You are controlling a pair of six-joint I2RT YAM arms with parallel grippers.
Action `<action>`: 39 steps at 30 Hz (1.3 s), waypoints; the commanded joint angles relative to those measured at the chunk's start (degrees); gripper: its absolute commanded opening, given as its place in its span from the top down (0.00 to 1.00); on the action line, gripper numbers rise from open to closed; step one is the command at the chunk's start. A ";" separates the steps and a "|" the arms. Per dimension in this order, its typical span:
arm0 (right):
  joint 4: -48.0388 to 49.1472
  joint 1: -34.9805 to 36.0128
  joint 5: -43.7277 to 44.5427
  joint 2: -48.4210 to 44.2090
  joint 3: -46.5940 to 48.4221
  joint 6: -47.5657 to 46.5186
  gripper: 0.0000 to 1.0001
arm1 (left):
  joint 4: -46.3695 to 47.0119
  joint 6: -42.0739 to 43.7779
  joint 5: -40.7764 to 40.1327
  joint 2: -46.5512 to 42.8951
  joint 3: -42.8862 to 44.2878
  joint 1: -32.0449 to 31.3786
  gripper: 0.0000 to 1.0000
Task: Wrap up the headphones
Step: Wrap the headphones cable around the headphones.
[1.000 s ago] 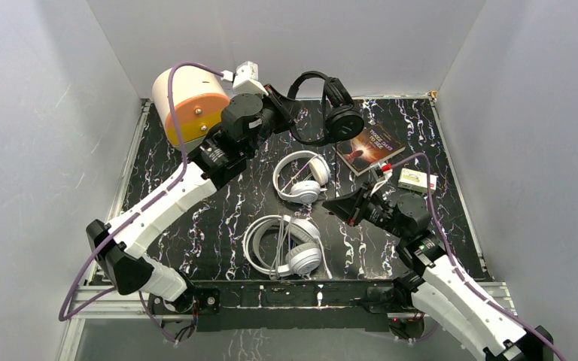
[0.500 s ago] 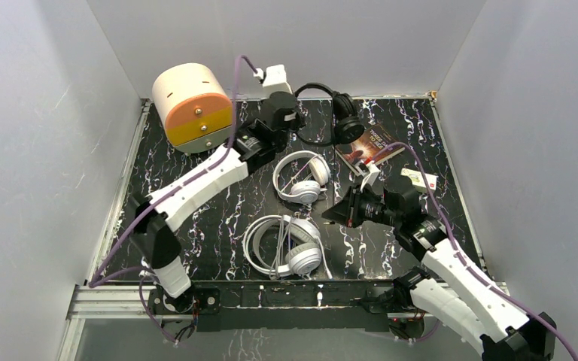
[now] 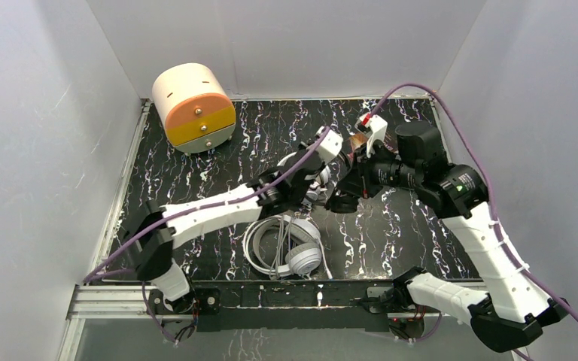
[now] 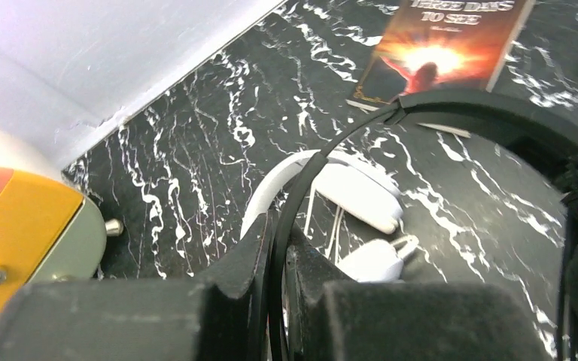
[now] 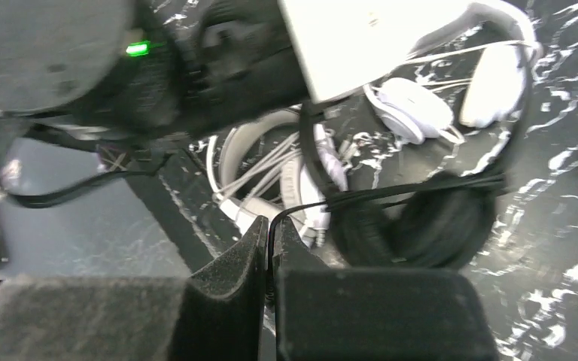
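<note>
Mid-table, three headphones (image 3: 301, 256): left hand (image 4: 275, 248) clamps black pair (image 5: 421, 226) by headband (image 4: 497, 113), right hand (image 5: 271, 233) pinches cord (image 5: 391, 192).

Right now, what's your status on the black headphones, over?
Left gripper shut on black headphones, at the headband. Right gripper shut on their cord. Slim white headphones lie directly beneath, could snag.

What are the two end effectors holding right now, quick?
Left end effector: closed on the black headphones, at the headband.
Right end effector: closed on their cord.
</note>
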 commanded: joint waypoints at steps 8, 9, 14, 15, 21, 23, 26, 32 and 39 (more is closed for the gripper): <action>-6.35 0.43 10.14 4.61 10.14 -15.79 1.00 | 3.59 14.45 14.36 -20.39 -11.68 -8.57 1.00; -6.11 0.41 9.92 5.22 10.17 -15.83 1.00 | 3.07 14.36 14.27 -20.92 -11.71 -9.18 1.00; -5.20 0.41 10.91 5.91 9.57 -16.14 1.00 | 2.29 13.21 14.11 -23.13 -12.35 -10.75 1.00; -5.30 0.47 11.62 5.57 9.38 -16.23 1.00 | 2.36 12.66 13.99 -23.62 -12.64 -10.78 1.00; -3.05 0.43 9.85 3.00 6.65 -15.28 0.97 | 2.27 8.20 12.47 -24.94 -13.00 -10.76 1.00; -1.03 0.44 5.74 3.30 5.49 -13.99 0.97 | 0.56 5.61 10.94 -24.13 -11.03 -10.76 1.00; -0.15 0.40 5.12 4.40 3.88 -12.60 1.00 | -5.00 1.34 7.38 -20.64 -5.19 -10.76 1.00; -2.20 0.43 9.96 5.07 1.92 -11.65 1.00 | -13.81 -2.71 3.30 -16.86 2.35 -10.76 1.00; -5.03 0.45 13.08 4.54 -0.03 -8.47 1.00 | -20.20 -4.13 -1.21 -13.04 9.84 -10.76 1.00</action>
